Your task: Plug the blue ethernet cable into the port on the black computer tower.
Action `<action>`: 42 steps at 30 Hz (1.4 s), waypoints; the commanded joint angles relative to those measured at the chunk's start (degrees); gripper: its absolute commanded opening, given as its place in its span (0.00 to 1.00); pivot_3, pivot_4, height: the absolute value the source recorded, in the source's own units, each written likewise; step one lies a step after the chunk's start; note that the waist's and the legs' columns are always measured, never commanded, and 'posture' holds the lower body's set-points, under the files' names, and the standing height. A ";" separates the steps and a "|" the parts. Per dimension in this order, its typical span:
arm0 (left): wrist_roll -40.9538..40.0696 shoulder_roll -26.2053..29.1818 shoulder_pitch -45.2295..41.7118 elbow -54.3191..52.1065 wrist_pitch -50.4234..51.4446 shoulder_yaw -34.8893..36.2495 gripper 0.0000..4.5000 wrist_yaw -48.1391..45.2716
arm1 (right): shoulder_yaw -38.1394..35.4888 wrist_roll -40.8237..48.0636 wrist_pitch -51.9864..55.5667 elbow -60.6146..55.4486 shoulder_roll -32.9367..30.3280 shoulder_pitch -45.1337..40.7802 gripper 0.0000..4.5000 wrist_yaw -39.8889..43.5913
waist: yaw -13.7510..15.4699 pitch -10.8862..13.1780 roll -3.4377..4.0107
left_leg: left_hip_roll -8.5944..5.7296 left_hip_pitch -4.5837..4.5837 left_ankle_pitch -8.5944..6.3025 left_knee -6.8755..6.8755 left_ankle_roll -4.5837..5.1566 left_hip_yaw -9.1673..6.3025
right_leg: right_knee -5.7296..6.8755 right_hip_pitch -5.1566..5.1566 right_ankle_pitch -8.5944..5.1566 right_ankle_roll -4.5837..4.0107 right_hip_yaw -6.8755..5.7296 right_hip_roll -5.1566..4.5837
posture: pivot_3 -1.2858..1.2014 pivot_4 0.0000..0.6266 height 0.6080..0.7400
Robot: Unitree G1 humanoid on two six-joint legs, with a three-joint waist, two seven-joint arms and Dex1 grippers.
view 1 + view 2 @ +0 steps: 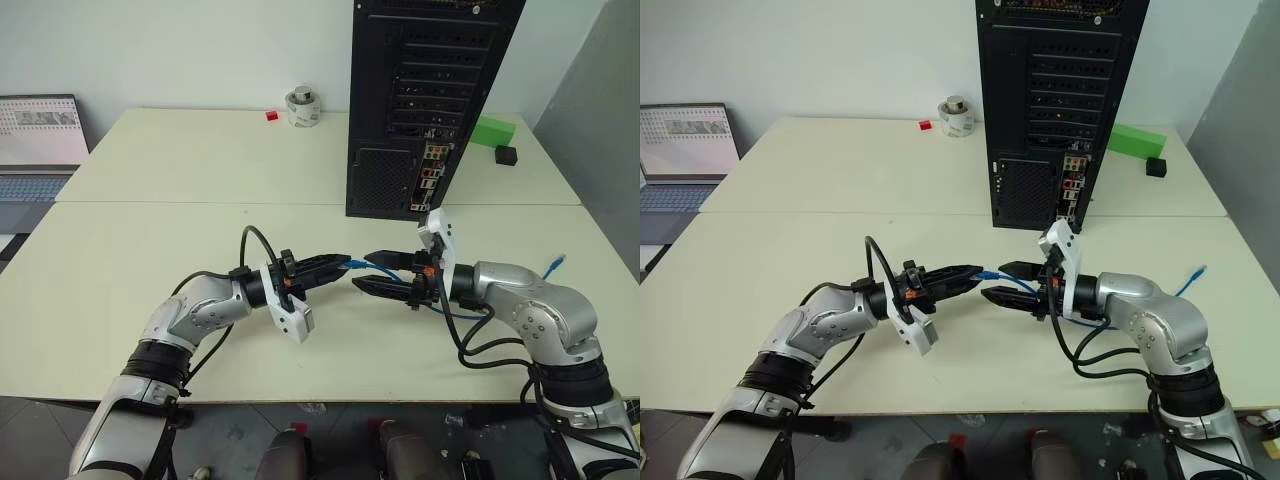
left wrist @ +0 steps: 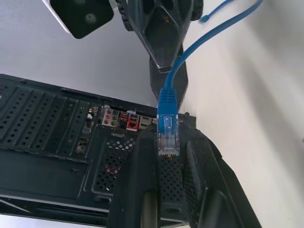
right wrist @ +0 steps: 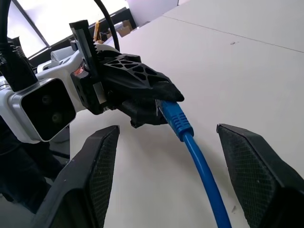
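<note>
Left gripper [image 1: 338, 265]: fingers pressed together on the clear plug of the blue ethernet cable [image 2: 167, 102], pinching it at the tips.
Right gripper [image 1: 368, 272]: fingers spread apart, holding nothing, with the cord running between them.
Cable axis: roughly level, from the left fingertips across toward the right gripper, then on past the right arm to a free end near the table's right edge.
Plug versus right gripper: just ahead of its open fingers, tip to tip with the left.
Tower: the black computer tower [image 1: 425, 95] stands upright, beyond both grippers, with its socket strip facing them.
Nearer arm: the right gripper sits slightly closer under the sockets.
Next move, as a judgement: a handover or regrip looks likely before any insertion.
</note>
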 commanded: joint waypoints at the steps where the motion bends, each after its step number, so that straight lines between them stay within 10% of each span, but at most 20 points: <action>1: 0.26 1.01 -1.00 -2.23 0.22 0.20 0.06 2.24 | -1.12 1.27 -0.25 -0.31 0.51 -1.24 0.60 -0.61 | -0.01 0.00 0.00 | 0.00 0.00 0.00 0.00 0.00 -0.01 | 0.00 0.00 0.00 0.00 0.00 0.00 | 0.52 0.24 1.00; 14: -0.29 1.45 0.45 -4.88 1.23 -1.07 0.06 3.17 | -1.23 2.05 0.19 0.58 1.70 -1.98 0.00 -1.41 | -0.03 0.00 0.00 | 0.01 0.00 0.00 0.00 0.00 -0.01 | 0.01 0.00 0.00 0.00 -0.01 0.00 | 0.52 0.24 1.00; 27: -0.74 2.25 0.78 -4.74 1.07 -1.39 0.06 3.22 | -1.69 3.62 0.87 1.03 1.22 -2.62 0.00 -0.37 | -0.02 0.00 0.00 | 0.00 0.00 0.00 0.00 0.00 -0.02 | 0.01 0.00 0.00 0.00 -0.02 -0.01 | 0.52 0.24 1.00; 33: -0.97 2.46 0.60 -4.40 1.46 -1.44 0.06 3.37 | -1.93 3.82 0.79 0.60 0.69 -2.25 0.30 -0.20 | -0.02 0.00 0.00 | 0.00 0.00 0.00 0.00 0.00 -0.01 | 0.01 0.00 0.00 0.00 -0.02 -0.01 | 0.52 0.24 1.00; 42: -1.29 2.43 0.05 -4.32 1.88 -1.76 0.06 3.56 | -2.77 4.79 0.84 2.18 1.41 -2.67 0.30 -1.55 | -0.02 0.00 0.00 | 0.01 0.00 0.00 0.00 0.00 -0.01 | 0.01 0.00 0.00 0.00 -0.02 -0.01 | 0.52 0.24 1.00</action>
